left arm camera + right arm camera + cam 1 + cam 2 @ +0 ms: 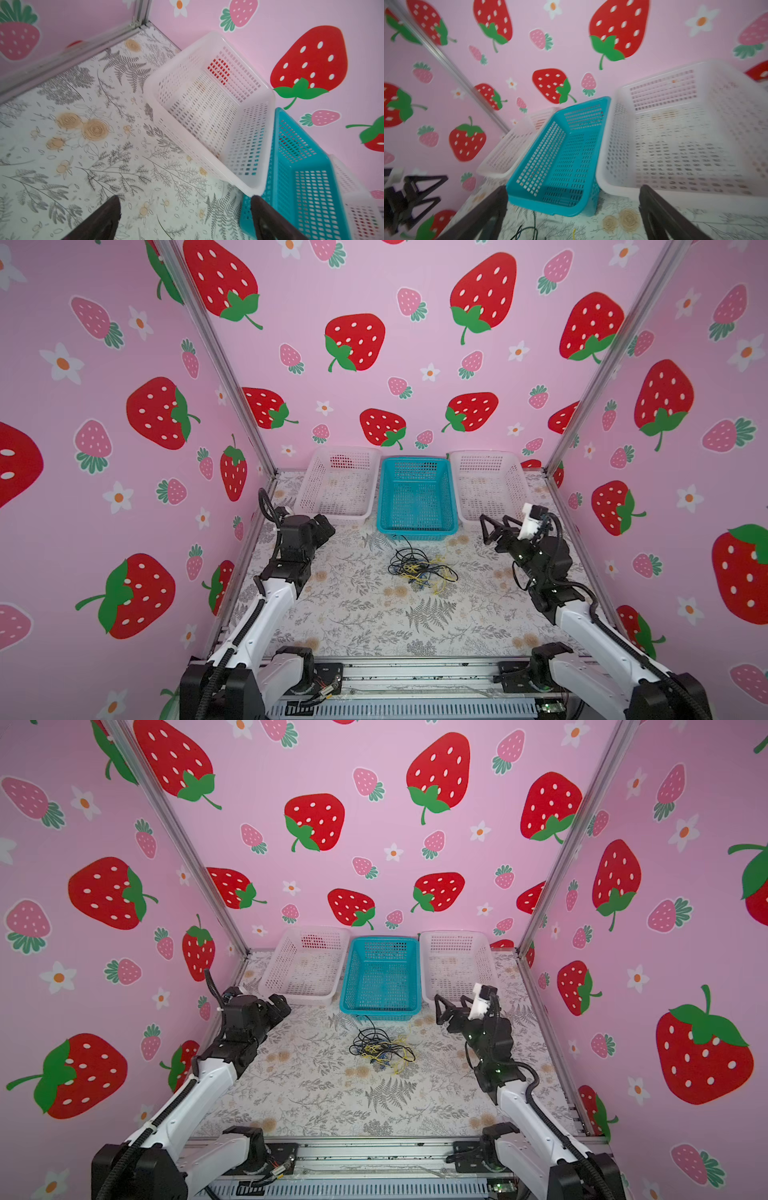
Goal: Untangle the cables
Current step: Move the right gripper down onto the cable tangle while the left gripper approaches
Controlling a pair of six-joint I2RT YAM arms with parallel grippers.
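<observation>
None of the untangling looks begun. The cables (420,568) lie as one loose knot on the floral bench (365,614), and neither arm touches them. All of the work is left, by my reading: finding a free end, drawing each strand clear and laying the colours apart.

Left jaws stand wide open and hold nothing. The left wrist view shows only bare bench between the two dark fingers (104,220). Right jaws are spread just as wide and are also empty. In the right wrist view a few black and yellow strand ends (527,230) show low in the gap between them, not gripped.

In both top views the knot sits between the two sets of jaws. It is well apart from each and a little back from them toward the arm bases. The blue basket (417,533) stands just beyond the knot, opposite the gap between the jaws. One white basket (332,517) is just ahead of the left jaws, and the other white basket (490,456) is just ahead of the right jaws. All three look empty.

The wires are very thin and limp:
- **Black:** open loops on the side toward the left jaws, with one strand trailing off toward the blue basket.
- **Yellow:** kinked and crumpled, running through the middle and out toward the right jaws.
- **Dark blue:** short bits showing in the heart of the heap.

Where any strand ends is too fine to tell.
</observation>
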